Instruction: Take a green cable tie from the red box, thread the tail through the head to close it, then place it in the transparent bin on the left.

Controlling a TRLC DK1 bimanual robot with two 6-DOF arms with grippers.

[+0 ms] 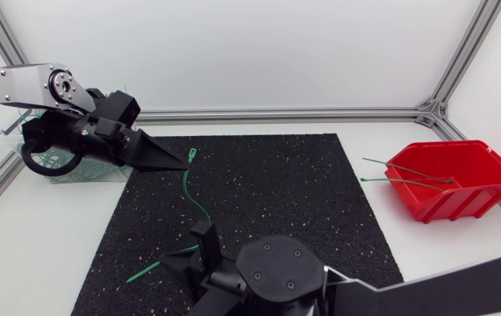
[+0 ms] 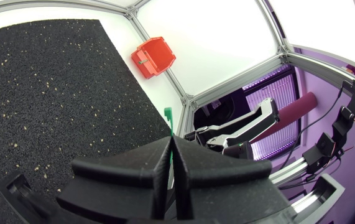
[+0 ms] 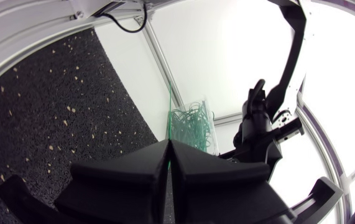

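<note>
Above the speckled black mat [image 1: 268, 193], the green cable tie [image 1: 189, 189] arcs between both tools. The left tool [image 1: 182, 163] is clenched just behind its small head, and the right tool [image 1: 196, 247] is clenched near the tail, whose tip pokes out beyond. Threading likely needs the head held steady, slot facing the tail, and the thin, springy plastic strap bent gently into a loop. The glossy red box [image 1: 461, 197] and transparent bin [image 1: 75, 175] sit well apart.
</note>
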